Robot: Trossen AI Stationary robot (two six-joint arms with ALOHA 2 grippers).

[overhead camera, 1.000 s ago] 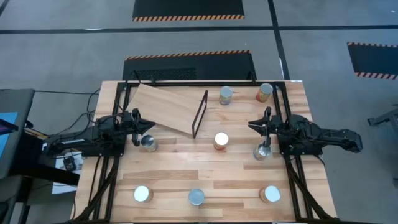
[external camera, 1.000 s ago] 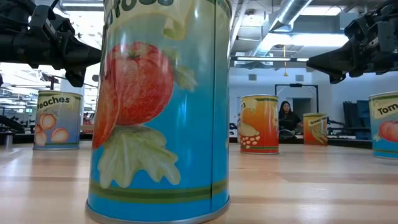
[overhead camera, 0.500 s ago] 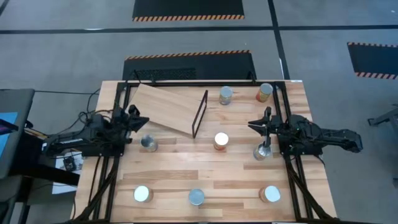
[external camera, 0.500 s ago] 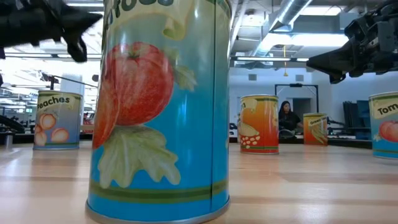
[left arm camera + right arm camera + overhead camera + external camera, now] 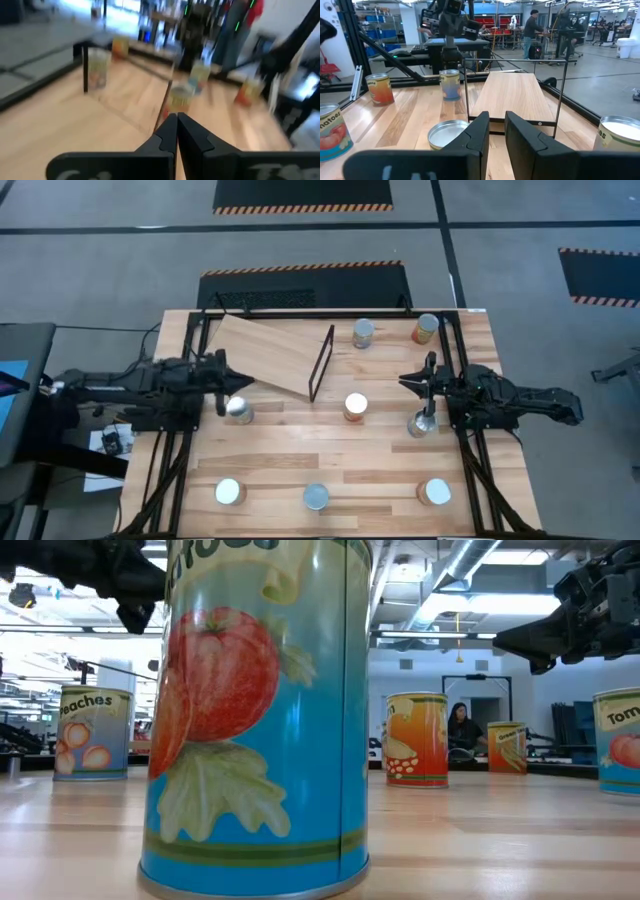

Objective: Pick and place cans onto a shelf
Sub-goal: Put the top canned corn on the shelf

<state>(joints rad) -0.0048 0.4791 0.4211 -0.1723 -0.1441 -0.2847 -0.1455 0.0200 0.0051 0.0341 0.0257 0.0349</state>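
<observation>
We have placed nothing yet: the shelf (image 5: 268, 354) lies bare at the bench's far left corner, all eight cans (image 5: 355, 406) stand on the bench, the left gripper (image 5: 232, 383) is closed and empty, and the right gripper (image 5: 405, 382) is slightly parted, empty.

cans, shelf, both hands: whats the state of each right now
cans: eight, all upright on the table, none on the shelf
shelf: tilted board, bare, black frame at one end
left hand: shut, empty, beside a can
right hand: slightly open, empty, above the table
</observation>
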